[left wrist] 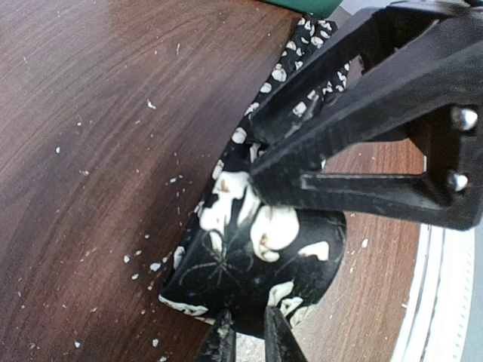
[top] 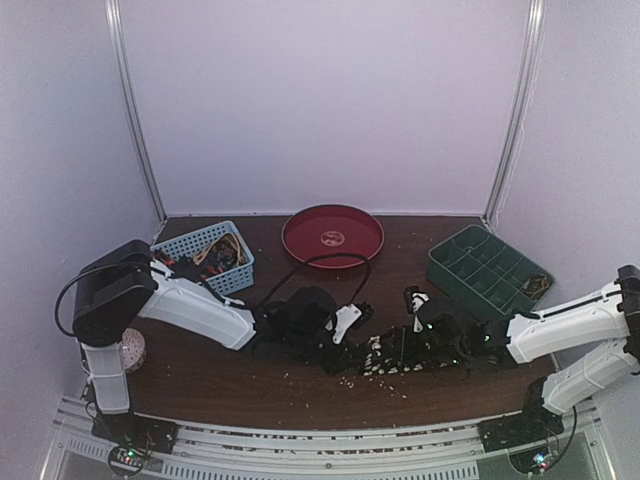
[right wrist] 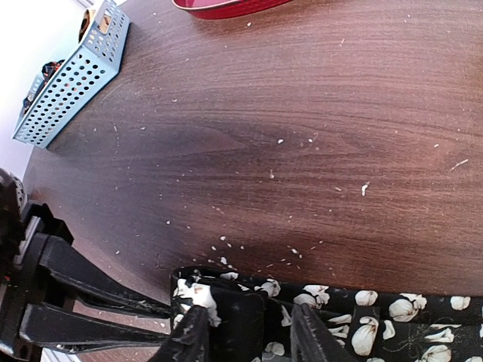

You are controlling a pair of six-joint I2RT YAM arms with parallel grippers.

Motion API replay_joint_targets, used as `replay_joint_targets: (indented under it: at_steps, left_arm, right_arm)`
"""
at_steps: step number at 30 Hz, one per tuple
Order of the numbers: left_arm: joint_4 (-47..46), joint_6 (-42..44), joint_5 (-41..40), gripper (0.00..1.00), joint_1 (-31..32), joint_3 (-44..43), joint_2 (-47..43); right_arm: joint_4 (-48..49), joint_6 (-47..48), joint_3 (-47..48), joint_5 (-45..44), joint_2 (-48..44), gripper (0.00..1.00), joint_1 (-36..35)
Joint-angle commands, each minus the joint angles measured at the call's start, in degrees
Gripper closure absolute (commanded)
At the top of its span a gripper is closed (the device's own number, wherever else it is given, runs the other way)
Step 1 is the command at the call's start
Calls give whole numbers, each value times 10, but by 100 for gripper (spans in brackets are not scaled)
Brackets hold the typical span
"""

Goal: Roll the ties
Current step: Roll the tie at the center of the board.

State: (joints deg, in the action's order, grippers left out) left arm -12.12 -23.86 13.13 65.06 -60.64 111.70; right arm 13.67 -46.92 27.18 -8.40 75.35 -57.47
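Finding: the tie lies at the middle of the surface's near edge, one end partly rolled. Your left pincer is narrow, nipping the roll. Your right pincer stands parted astride it. Turn evenly, with the edges aligned, or the coil may spring loose.

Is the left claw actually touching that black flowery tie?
Touching. The left wrist view shows the left claw pinching the rolled end of the tie.

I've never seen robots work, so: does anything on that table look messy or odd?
Yes: pale crumbs are scattered over the table near the tie, as if something had spilled. Nothing else stands out.
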Motion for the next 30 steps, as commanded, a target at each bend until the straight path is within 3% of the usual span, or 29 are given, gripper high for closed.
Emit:
replay_joint_targets:
  at_steps: [1,12,24,26,30]
  left_arm:
    - [-24,9,6,85,3,-20,5]
    - [10,-28,-114,85,-6,30,-74]
    - [-35,-38,-74,85,-11,78,-114]
    - [-54,-5,-65,80,-11,92,-117]
    - [-73,87,-39,61,-11,110,-113]
  right_arm:
    - [-18,-8,-6,-1,5,64,3]
    - [10,-23,-31,18,21,68,4]
    - [125,-75,-37,91,83,69,-5]
    - [128,-79,-34,93,87,69,-8]
    - [100,-65,-35,66,63,67,-7]
